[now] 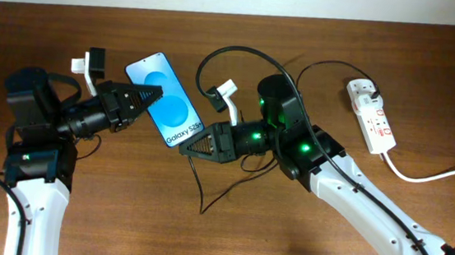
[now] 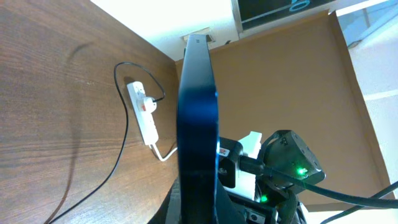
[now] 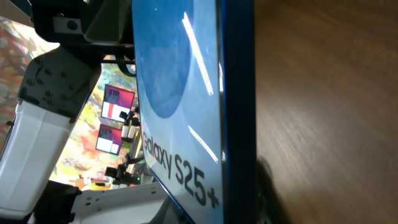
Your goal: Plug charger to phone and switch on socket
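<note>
The table (image 1: 201, 241) is dark brown wood with a fine streaked grain. The phone (image 1: 166, 101) has a dark blue edge and a screen in two shades of blue, one forming a round patch, with "Galaxy S25+" lettering at one end. At the far right, the power strip (image 1: 374, 120) is white with small red switches, and its thick cord (image 1: 438, 172) is white too. The thin cable (image 1: 242, 53) looping over the table is black. The left arm (image 1: 35, 197) and right arm (image 1: 369, 208) are white near and black toward the middle; the right one shows bright green lights. The left pincer (image 1: 152, 96) and right pincer (image 1: 188, 147) are black, with a white bracket (image 1: 82, 65) beside the left.
</note>
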Tool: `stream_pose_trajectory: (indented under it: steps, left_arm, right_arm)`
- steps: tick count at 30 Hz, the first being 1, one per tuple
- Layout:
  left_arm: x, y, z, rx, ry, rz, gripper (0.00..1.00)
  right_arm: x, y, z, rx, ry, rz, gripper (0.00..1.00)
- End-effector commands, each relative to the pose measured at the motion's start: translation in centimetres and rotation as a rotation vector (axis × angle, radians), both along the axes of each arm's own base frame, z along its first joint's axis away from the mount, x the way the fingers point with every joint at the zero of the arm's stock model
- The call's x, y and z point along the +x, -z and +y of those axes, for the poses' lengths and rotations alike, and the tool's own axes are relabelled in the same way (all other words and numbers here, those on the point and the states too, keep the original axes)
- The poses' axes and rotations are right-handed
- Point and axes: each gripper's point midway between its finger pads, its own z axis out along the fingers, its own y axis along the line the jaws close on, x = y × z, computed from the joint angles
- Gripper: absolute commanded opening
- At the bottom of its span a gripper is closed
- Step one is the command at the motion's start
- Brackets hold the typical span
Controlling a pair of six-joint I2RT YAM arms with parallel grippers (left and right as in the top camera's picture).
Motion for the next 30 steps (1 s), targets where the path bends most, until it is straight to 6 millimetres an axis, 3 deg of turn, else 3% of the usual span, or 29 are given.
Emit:
stream_pose_trajectory:
  steps: [1,6,12,15,20,23,30]
  left_arm:
    - [-3.0,-1.6,-2.1,-0.07,0.183,-0.01,0.0]
    - [-1.1,-2.9,-0.8,-0.028,0.091,-0.116,0.0]
    - [-0.9,-2.4,0.0,-0.047,0.089,-0.083,0.0]
    - [-1.1,-1.8,-0.2,-0.066,0.112,-0.041,0.0]
    - [-1.1,-1.8,-0.2,-0.066,0.11,-0.04,0.0]
    - [-0.8,-1.7,0.0,-0.061,0.094,-0.04,0.0]
    - [-0.8,-1.7,0.0,-0.061,0.092,-0.035,0.0]
  right_arm:
    - [2.2,-0.1,-0.1,-0.023,0.099,-0.066,0.04]
    - [0.5,2.4,-1.1,-0.12,0.053,-0.037,0.04]
    - [-1.1,-1.0,-2.1,-0.068,0.043,-0.114,0.04]
    - [-1.0,-2.8,-3.3,-0.039,0.072,-0.153,0.04]
    - [-2.4,-3.2,-3.3,-0.009,0.004,-0.123,0.04]
    - [-3.5,-2.4,-3.6,-0.031,-0.033,-0.049,0.04]
    - [-3.8,-2.4,-3.7,-0.024,-0.054,-0.076,0.04]
